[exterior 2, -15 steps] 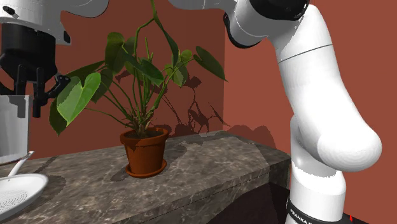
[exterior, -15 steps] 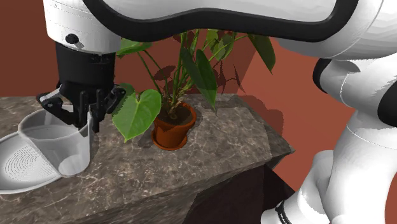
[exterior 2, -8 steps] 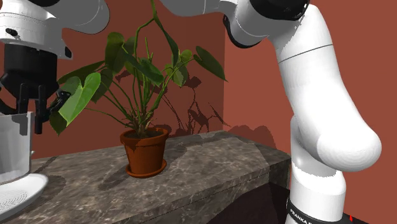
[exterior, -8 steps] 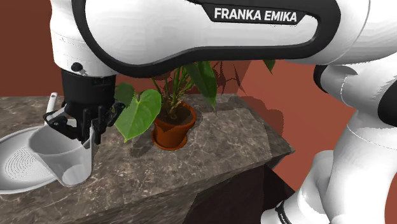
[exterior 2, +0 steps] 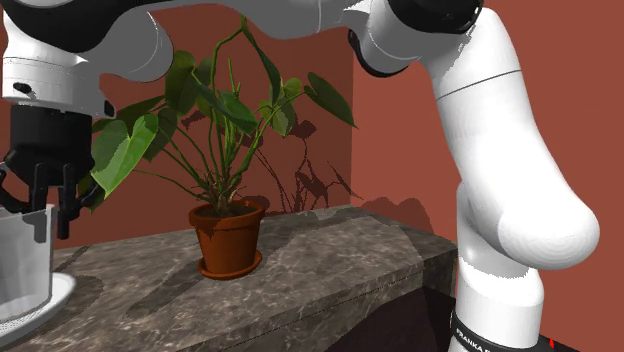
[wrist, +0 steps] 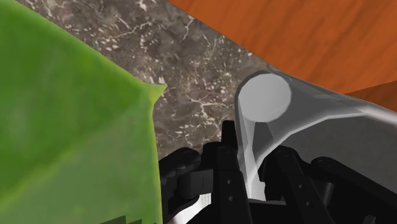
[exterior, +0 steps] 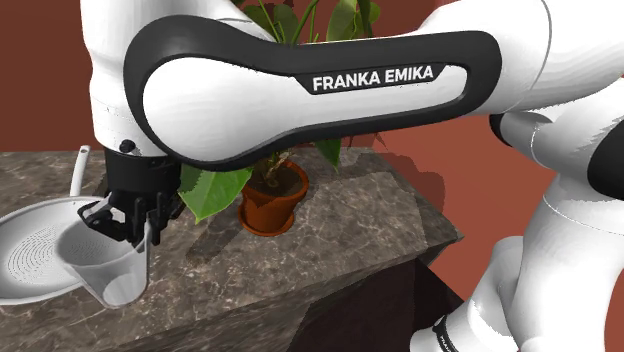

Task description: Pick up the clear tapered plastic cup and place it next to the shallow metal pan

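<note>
The black gripper [exterior: 130, 230] points down over the end of the dark marbled counter [exterior: 330, 235] at the shoulder view's left. Its fingers [wrist: 226, 168] are pinched narrowly on the wall of the translucent tapered cup [exterior: 108, 272], one finger outside the rim and the other inside. The cup hangs mouth-up and a little tilted from that pinch, low over the stone and right at the near rim of the shallow white pan [exterior: 25, 225], on the side toward the potted plant [exterior: 270, 198]. Whether its base touches the counter I cannot tell. The pan's bottom is finely dotted, and a thin white handle [exterior: 78, 168] rises behind it. In the wrist view the cup's round base shows beyond the fingers, with a broad green leaf [wrist: 63, 133] close beside the gripper and an orange-brown floor [wrist: 305, 38] past the counter's edge. The plant stands in a terracotta-coloured pot mid-counter, apart from the cup, before a red-brown wall [exterior: 470, 130].
</note>
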### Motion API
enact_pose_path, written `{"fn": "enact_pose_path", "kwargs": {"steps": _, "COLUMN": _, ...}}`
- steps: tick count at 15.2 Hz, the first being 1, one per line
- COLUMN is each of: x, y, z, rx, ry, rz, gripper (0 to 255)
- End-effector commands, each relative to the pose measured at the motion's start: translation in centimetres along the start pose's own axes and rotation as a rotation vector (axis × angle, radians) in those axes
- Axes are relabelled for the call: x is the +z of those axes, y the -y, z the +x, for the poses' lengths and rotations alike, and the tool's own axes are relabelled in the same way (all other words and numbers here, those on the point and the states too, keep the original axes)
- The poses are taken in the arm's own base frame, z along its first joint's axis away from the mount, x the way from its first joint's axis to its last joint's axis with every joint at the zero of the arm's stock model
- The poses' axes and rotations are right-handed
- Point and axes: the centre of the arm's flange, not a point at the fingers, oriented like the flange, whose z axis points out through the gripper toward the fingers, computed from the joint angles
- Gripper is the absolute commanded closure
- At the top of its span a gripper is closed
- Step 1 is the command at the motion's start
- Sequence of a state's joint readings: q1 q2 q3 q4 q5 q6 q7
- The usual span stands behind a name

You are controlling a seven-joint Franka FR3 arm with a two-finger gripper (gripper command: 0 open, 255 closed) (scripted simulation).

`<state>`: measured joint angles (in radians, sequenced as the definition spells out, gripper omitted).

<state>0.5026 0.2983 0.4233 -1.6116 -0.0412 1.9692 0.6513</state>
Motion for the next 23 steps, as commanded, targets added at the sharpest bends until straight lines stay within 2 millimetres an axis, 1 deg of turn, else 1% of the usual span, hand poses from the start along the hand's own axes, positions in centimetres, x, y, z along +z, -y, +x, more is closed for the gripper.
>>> {"fn": "enact_pose_path", "kwargs": {"steps": 1, "x": 1.1, "y": -0.2, "z": 0.0, "rx": 0.0, "ry": -0.001, "rz": 0.001, "gripper": 255}}
{"fn": "enact_pose_path", "kwargs": {"steps": 18, "x": 10.1, "y": -1.2, "z": -0.2, "rx": 0.0, "ry": -0.001, "rz": 0.001, "gripper": 255}}
{"fn": "enact_pose_path", "kwargs": {"steps": 23, "x": 10.1, "y": -1.2, "z": -0.2, "rx": 0.0, "ry": -0.001, "rz": 0.001, "gripper": 255}}
